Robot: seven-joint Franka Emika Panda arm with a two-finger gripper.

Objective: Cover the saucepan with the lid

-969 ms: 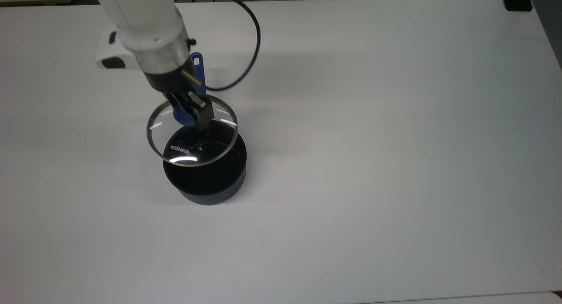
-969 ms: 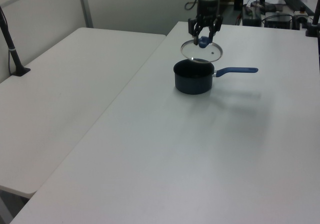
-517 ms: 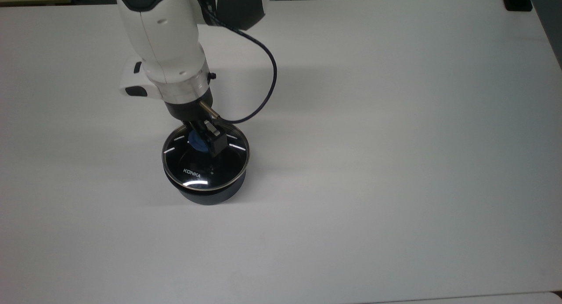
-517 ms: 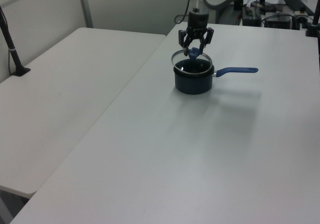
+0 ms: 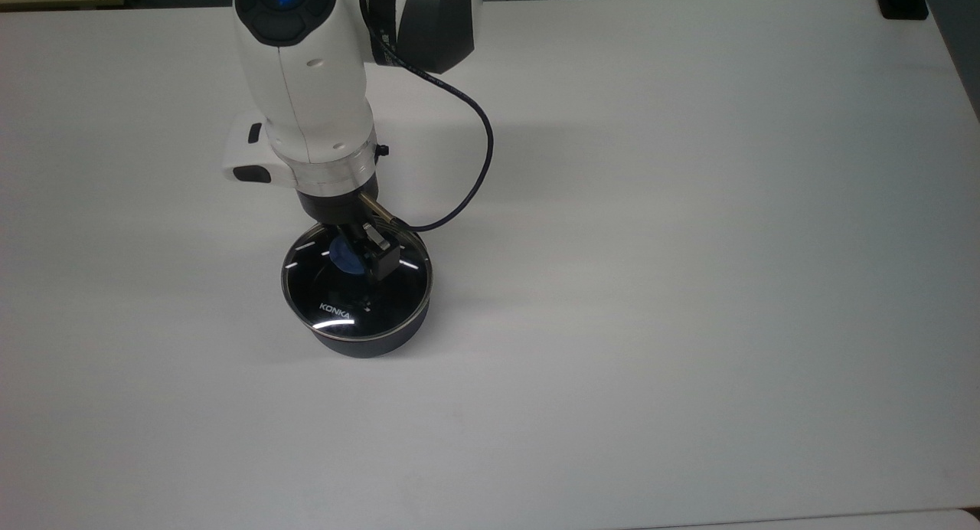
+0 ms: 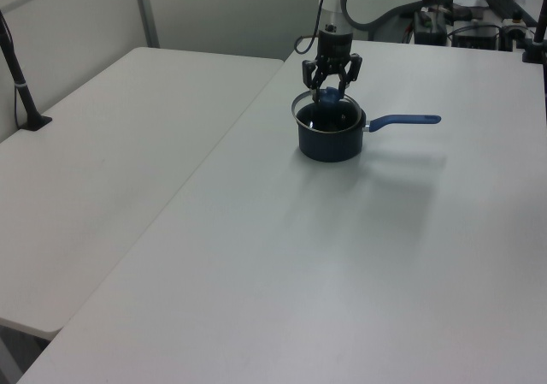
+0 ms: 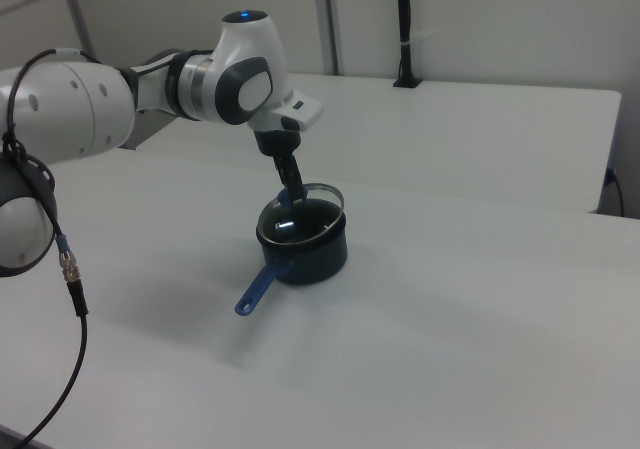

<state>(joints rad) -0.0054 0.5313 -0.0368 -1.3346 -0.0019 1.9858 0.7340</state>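
The glass lid [image 5: 337,309] with its steel rim and white "KONKA" lettering lies over the mouth of the dark saucepan [image 5: 369,347]. My gripper [image 5: 354,257] stands straight above it, shut on the lid's blue knob [image 5: 343,259]. In the left view the gripper [image 6: 330,94] is over the lid [image 6: 306,110] and the saucepan [image 6: 329,144], whose blue handle [image 6: 406,121] points to the left view's right. In the right view the gripper [image 7: 292,198] meets the lid [image 7: 300,221] on the saucepan [image 7: 316,259], with the handle [image 7: 257,289] angled toward the camera.
The white table [image 5: 689,285] is bare around the pan. A black cable [image 5: 478,170] loops off my wrist to the top view's right. A second white table [image 6: 111,144] adjoins on the left view's left, with a black clamped post [image 6: 21,85].
My gripper carried the lid from a raised, tilted spot beside the pan's far rim down over its mouth. The lid now is still tilted over the rim.
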